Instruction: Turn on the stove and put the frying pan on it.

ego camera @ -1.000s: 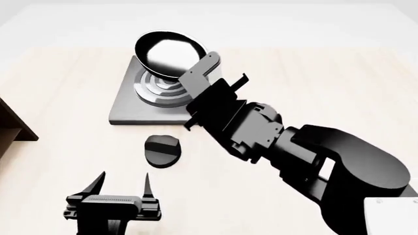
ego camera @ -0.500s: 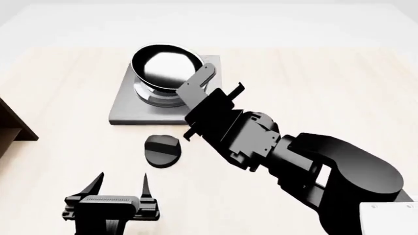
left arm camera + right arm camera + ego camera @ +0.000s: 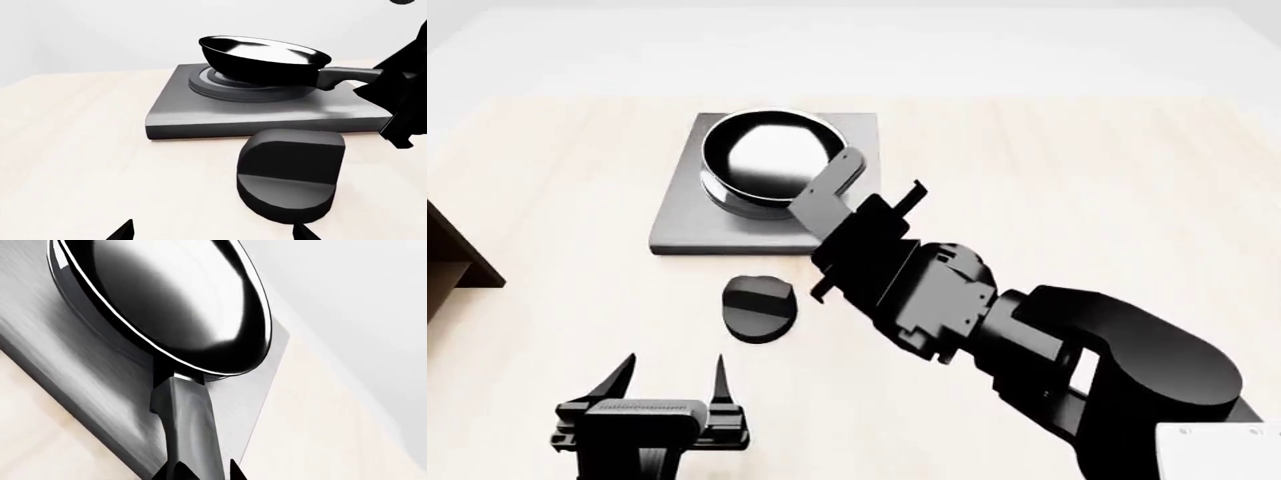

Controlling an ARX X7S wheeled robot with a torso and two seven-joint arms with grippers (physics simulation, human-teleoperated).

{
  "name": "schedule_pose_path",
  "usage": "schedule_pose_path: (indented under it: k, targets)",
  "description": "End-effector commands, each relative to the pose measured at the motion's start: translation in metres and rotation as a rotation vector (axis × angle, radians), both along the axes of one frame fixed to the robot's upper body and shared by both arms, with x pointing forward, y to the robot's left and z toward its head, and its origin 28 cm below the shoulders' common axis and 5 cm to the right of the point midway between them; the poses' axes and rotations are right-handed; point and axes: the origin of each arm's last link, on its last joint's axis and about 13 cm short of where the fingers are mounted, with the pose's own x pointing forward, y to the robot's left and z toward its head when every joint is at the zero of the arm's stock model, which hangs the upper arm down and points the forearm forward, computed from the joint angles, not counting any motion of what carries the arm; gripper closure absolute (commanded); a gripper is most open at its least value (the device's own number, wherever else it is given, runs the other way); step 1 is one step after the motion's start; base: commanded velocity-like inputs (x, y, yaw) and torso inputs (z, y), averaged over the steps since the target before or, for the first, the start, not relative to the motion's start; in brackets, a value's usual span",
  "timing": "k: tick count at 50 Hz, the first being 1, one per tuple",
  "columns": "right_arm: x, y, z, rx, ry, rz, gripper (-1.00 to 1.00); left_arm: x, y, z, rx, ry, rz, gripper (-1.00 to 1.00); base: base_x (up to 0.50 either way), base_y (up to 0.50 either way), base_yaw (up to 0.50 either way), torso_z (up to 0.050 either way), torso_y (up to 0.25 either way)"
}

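Pan (image 3: 767,153) on stove (image 3: 681,215), knob (image 3: 758,308) in front.

Both arms are mostly black. The right arm (image 3: 1054,340) is built of bulky rounded casings that step down to angular, blocky wrist housings with small recesses and edges, ending in flat plate-like parts. A white panel (image 3: 1214,452) sits at its base. The left pincer (image 3: 667,385) has a broad flat body with a finely ribbed strip across it and two thin, pointed, blade-like fingers (image 3: 618,372).
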Motion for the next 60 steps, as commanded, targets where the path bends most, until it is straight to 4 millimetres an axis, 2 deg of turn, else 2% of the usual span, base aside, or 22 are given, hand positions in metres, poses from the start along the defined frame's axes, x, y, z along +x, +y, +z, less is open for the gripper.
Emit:
schedule_pose_path:
  k: [1, 7, 8, 27, 34, 41, 46, 57, 60]
  targets:
    - [-0.001, 0.013, 0.010, -0.014, -0.052, 0.058, 1.00, 0.002, 0.002, 0.002, -0.026, -0.009, -0.014, -1.00, 0.00, 0.00, 0.00, 0.000, 0.000]
    - [0.000, 0.012, 0.009, -0.015, -0.042, 0.053, 1.00, 0.002, 0.002, 0.002, -0.027, -0.010, -0.015, -1.00, 0.00, 0.00, 0.00, 0.000, 0.000]
    - [0.000, 0.012, 0.008, -0.014, -0.041, 0.052, -1.00, 0.002, 0.002, 0.002, -0.027, -0.010, -0.015, -1.00, 0.00, 0.00, 0.00, 0.000, 0.000]
    - [0.001, 0.012, 0.016, 0.015, -0.003, 0.058, -1.00, 0.001, 0.001, 0.002, -0.027, -0.011, -0.014, -1.00, 0.00, 0.00, 0.00, 0.000, 0.000]
    - [-0.001, 0.017, 0.024, 0.197, 0.192, 0.127, -1.00, 0.001, 0.001, 0.001, -0.027, -0.010, -0.015, -1.00, 0.00, 0.00, 0.00, 0.000, 0.000]
    - [-0.001, 0.017, 0.027, 0.229, 0.217, 0.143, -1.00, 0.001, 0.001, 0.001, -0.027, -0.010, -0.016, -1.00, 0.00, 0.00, 0.00, 0.000, 0.000]
    - [0.000, 0.018, 0.033, 0.320, 0.290, 0.172, -1.00, 0.001, 0.001, 0.002, -0.026, -0.010, -0.015, -1.00, 0.00, 0.00, 0.00, 0.000, 0.000]
    - [0.000, 0.028, 0.057, 0.335, 0.170, 0.235, -1.00, 0.001, 0.001, 0.006, -0.022, -0.018, -0.010, -1.00, 0.00, 0.00, 0.00, 0.000, 0.000]
    - [-0.005, 0.025, 0.064, 0.345, 0.115, 0.254, -1.00, 0.002, 0.002, 0.008, -0.022, -0.022, -0.002, -1.00, 0.00, 0.00, 0.00, 0.000, 0.000]
